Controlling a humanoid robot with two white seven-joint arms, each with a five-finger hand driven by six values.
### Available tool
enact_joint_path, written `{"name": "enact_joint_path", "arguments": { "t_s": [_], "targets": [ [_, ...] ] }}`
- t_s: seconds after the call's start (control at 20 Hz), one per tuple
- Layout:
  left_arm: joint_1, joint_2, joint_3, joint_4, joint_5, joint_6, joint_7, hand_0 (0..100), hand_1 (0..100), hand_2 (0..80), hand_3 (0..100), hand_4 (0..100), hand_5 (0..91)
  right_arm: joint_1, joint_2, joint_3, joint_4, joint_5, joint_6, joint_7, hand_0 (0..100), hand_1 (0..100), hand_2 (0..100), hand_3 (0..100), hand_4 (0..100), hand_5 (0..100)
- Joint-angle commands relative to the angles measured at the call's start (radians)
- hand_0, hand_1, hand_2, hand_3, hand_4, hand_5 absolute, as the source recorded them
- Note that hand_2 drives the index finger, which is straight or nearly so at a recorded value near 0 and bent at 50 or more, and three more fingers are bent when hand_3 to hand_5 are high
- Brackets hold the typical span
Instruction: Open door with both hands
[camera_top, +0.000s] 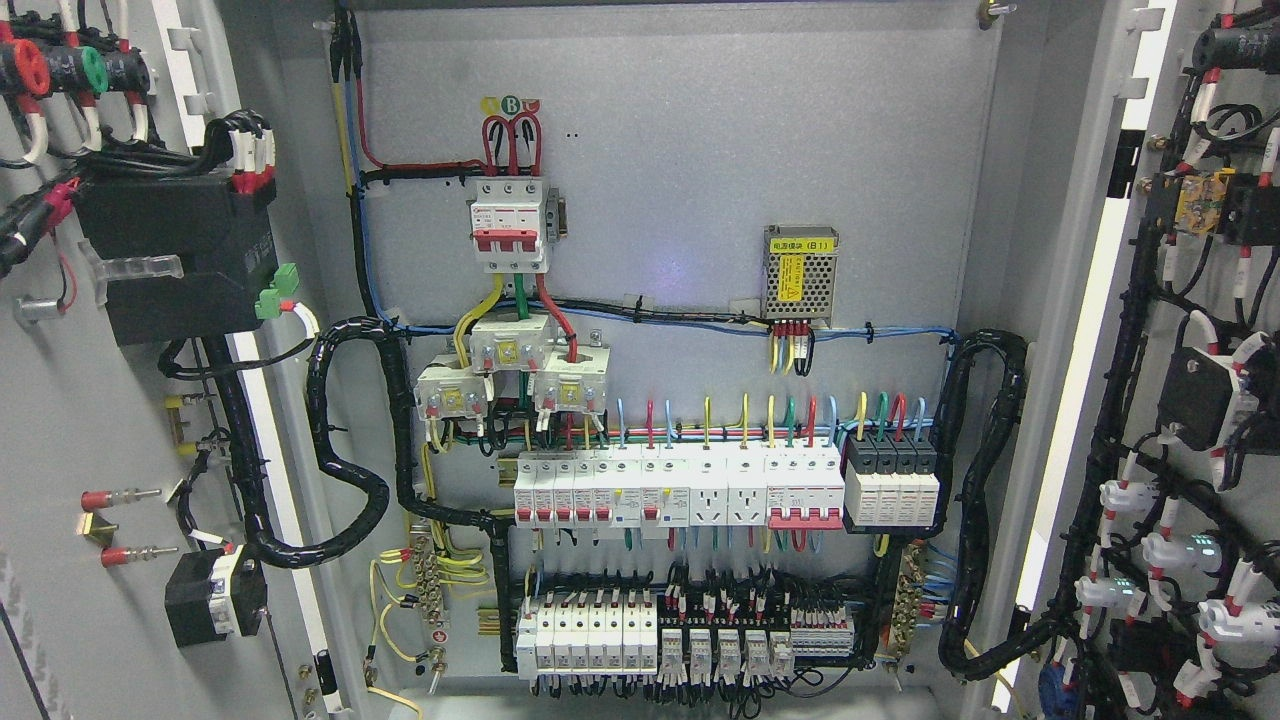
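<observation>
Both doors of the grey electrical cabinet stand swung wide. The left door (60, 420) shows its inner face with a black box, wired lamps and cable loom. The right door (1180, 330) also faces inward, covered with wiring and white-capped components. Between them the cabinet's back panel (680, 170) is fully exposed. Neither of my hands nor arms appears anywhere in the head view.
On the back panel sit a red-and-white main breaker (510, 225), a small mesh power supply (800, 275), rows of white breakers (680, 490) and terminal blocks (680, 635). Thick black cable looms (355, 450) run from each door into the cabinet.
</observation>
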Motion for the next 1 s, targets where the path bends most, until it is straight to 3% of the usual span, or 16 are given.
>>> {"name": "enact_joint_path", "arguments": {
  "t_s": [0.0,0.2,0.35,0.55,0.95],
  "targets": [
    [0.069,0.010,-0.077,-0.262,-0.033,0.006,0.000,0,0,0.0,0,4,0.0,0.085,-0.055,-0.105,-0.103,-0.001,-0.005,-0.026,0,0,0,0,0,0],
    [0.116,0.057,-0.221,-0.399,-0.029,0.011,0.000,0,0,0.0,0,4,0.0,0.140,-0.048,-0.131,-0.141,-0.003,-0.012,-0.046,0,0,0,0,0,0],
    [0.120,0.097,-0.275,-0.523,-0.026,0.008,-0.002,0,0,0.0,0,4,0.0,0.172,-0.044,-0.133,-0.175,-0.003,-0.014,-0.054,0,0,0,0,0,0],
    [0.172,0.197,-0.376,-0.761,-0.015,0.006,-0.003,0,0,0.0,0,4,0.0,0.206,-0.042,-0.134,-0.213,-0.003,-0.014,-0.080,0,0,0,0,0,0],
    [0.246,0.329,-0.444,-1.101,-0.018,-0.053,-0.002,0,0,0.0,0,4,0.0,0.258,-0.035,-0.159,-0.226,-0.001,-0.077,-0.083,0,0,0,0,0,0]
  ]
}}
